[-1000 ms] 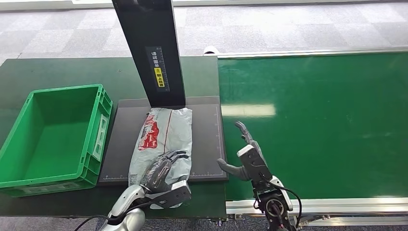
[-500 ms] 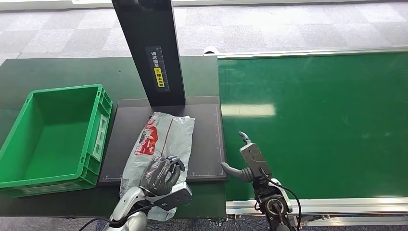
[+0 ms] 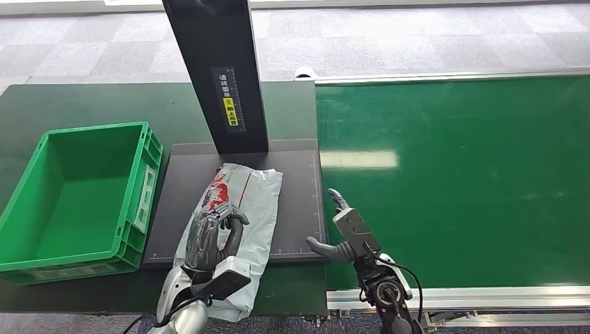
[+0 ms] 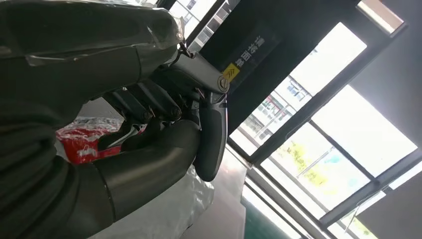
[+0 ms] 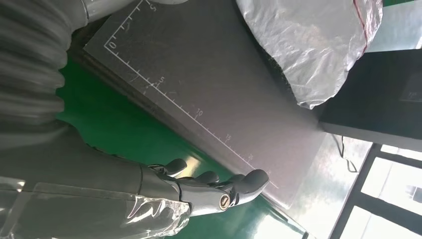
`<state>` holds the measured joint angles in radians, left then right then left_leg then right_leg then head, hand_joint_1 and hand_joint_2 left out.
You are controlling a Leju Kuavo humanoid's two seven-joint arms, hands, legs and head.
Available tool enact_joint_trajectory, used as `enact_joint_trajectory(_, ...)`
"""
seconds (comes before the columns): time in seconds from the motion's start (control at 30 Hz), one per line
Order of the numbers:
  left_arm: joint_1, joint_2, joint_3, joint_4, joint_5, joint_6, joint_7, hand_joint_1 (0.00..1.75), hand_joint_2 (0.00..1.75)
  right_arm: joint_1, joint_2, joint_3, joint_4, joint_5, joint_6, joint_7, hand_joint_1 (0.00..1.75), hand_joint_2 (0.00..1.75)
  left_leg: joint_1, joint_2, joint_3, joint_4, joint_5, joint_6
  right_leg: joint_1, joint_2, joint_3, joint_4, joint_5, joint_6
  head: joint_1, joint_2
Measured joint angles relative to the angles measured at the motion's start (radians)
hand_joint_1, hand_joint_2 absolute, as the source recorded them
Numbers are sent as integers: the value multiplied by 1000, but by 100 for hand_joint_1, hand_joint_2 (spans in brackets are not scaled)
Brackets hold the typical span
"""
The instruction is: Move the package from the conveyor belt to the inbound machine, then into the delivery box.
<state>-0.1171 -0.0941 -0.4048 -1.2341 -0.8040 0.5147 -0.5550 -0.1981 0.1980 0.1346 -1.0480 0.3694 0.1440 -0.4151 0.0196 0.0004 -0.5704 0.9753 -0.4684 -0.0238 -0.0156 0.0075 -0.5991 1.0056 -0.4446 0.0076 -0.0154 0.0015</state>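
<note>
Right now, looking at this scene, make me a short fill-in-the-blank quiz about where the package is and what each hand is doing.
1. The grey package lies on the dark ____ plate of the inbound machine.
2. The ____ hand grips the package.
3. The right hand hangs over the green conveyor belt holding ____.
4. The green delivery box holds ____.

Missing words: scanning; left; nothing; nothing

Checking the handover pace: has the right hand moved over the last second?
Yes. The right hand has moved down a little.
</note>
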Motion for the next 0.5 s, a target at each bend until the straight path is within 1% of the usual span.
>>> enact_joint_trajectory(0.1, 8, -4, 8, -39, 71, 41, -45, 175, 175, -3, 0, 6, 8, -7, -3, -4, 0, 175, 0, 0, 0, 0, 0, 0, 0, 0, 0, 0, 0, 0, 0, 0)
enact_joint_trajectory(0.17, 13, -6, 19, -69, 171, 52, -85, 175, 175, -4, 0, 10, 14, -10, -7, -7, 0, 175, 0, 0, 0, 0, 0, 0, 0, 0, 0, 0, 0, 0, 0, 0)
enact_joint_trajectory(0.27, 20, -12, 40, -126, 328, 23, -124, 175, 175, -6, 0, 18, 24, -13, -13, -13, 0, 175, 0, 0, 0, 0, 0, 0, 0, 0, 0, 0, 0, 0, 0, 0)
enact_joint_trajectory(0.3, 24, -13, 47, -146, 344, 11, -126, 165, 175, -6, 0, 20, 28, -14, -15, -15, 0, 175, 0, 0, 0, 0, 0, 0, 0, 0, 0, 0, 0, 0, 0, 0)
enact_joint_trajectory(0.4, 33, -13, 57, -192, 312, -21, -105, 35, 175, -7, 0, 26, 37, -16, -18, -19, 0, 175, 0, 0, 0, 0, 0, 0, 0, 0, 0, 0, 0, 0, 0, 0)
enact_joint_trajectory(0.43, 34, -12, 57, -199, 273, -30, -84, 1, 175, -8, 0, 27, 40, -16, -18, -19, 0, 175, 0, 0, 0, 0, 0, 0, 0, 0, 0, 0, 0, 0, 0, 0)
enact_joint_trajectory(0.5, 35, -8, 57, -203, 121, -46, -7, 0, 175, -12, 0, 29, 45, -14, -18, -20, 0, 175, 0, 0, 0, 0, 0, 0, 0, 0, 0, 0, 0, 0, 0, 0)
